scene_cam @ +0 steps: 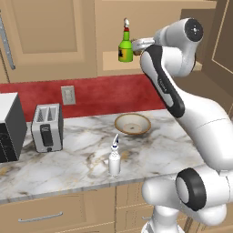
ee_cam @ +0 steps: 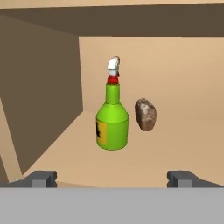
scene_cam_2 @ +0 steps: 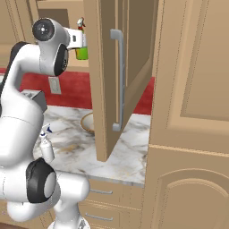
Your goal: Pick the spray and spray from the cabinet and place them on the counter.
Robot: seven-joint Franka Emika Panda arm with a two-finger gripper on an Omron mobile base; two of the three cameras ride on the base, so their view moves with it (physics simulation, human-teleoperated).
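Reaching with my claw (ee_cam: 112, 179) spread and empty toward the green spray (ee_cam: 112, 124) mid-frame on the cabinet (ee_cam: 183, 144) shelf; the white spray (scene_cam: 114, 160) already stands low on the counter (scene_cam: 82, 154).

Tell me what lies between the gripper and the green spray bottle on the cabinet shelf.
Nothing: the hand view shows bare shelf between the open gripper and the green spray bottle.

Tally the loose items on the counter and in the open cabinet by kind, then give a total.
Spray bottles: 2, green bottle in the cabinet, white bottle on the counter
Bowl: 1
Toaster: 1
Brown lump: 1
Total: 5
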